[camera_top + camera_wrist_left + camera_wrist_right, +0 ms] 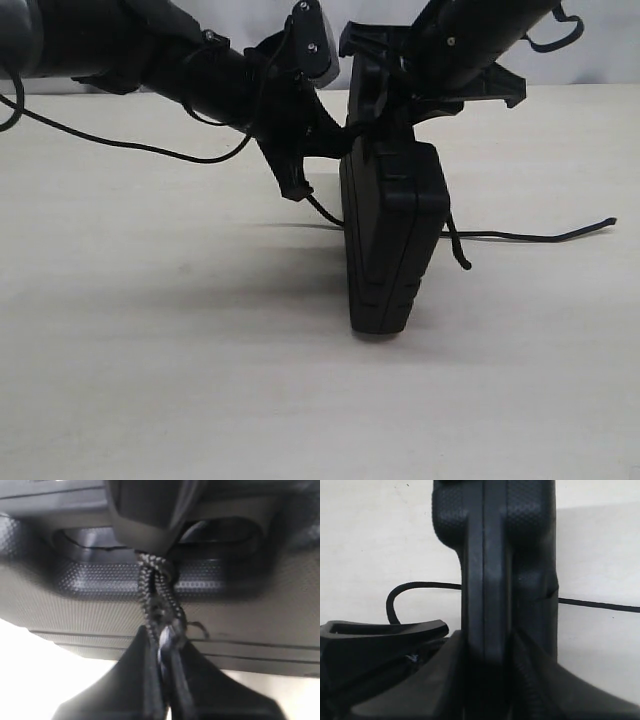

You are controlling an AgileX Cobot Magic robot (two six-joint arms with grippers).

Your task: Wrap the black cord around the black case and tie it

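Over pale tabletop (pixel 150 390), right tool (pixel 487 647) clamps the black case (pixel 392 240); left tool (pixel 165 642) seemingly pinches the black cord (pixel 157 587).

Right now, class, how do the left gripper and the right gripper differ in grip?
The left gripper pinches the thin black cord; the right gripper clamps an edge of the black case. The left gripper's jaws almost meet; the right gripper's stand apart, the case between them. Both grip near the upright case's top.

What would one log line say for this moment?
left gripper: shut on black cord at handle slot | right gripper: shut on black case, held upright | cord tail: lying on table
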